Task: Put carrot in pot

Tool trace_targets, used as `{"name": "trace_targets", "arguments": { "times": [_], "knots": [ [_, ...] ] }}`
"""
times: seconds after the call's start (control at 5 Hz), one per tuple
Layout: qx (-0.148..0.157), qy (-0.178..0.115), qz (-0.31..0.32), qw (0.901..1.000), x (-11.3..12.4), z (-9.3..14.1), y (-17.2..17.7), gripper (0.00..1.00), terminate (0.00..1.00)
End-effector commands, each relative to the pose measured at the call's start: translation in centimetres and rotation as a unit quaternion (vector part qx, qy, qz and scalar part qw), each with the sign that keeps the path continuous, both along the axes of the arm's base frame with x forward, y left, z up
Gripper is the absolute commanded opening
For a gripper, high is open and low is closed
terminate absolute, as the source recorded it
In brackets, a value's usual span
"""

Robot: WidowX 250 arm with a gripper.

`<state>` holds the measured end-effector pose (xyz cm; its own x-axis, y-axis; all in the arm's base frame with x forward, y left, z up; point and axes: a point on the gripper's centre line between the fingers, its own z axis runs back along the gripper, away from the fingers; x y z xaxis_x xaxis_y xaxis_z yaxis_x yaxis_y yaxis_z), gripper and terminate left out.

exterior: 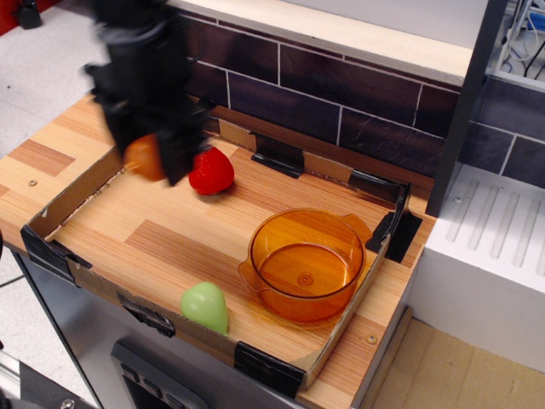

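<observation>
My black gripper (157, 162) is shut on the orange carrot (145, 158) and holds it well above the left part of the wooden tray floor; the image of the arm is motion-blurred. The amber translucent pot (306, 264) stands empty on the right side of the tray, far to the right of and below the carrot.
A red strawberry (211, 170) lies just right of the gripper near the tray's back. A pale green pear-like toy (204, 307) lies at the front edge. Low cardboard walls (51, 247) ring the tray. A dark brick wall (341, 94) runs behind.
</observation>
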<state>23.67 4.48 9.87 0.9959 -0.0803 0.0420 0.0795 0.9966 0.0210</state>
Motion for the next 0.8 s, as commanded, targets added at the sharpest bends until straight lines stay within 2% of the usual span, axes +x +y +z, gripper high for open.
{"name": "trace_targets", "arguments": {
  "times": [0.0, 0.2, 0.6],
  "knots": [
    [-0.03, 0.061, 0.003, 0.9977, 3.2, -0.3, -6.3, 0.0, 0.0],
    [-0.011, 0.07, -0.009, 0.9974, 3.2, -2.6, -8.1, 0.0, 0.0],
    [0.022, 0.07, -0.028, 0.9969, 2.5, -5.5, -7.9, 0.0, 0.0]
  ]
}}
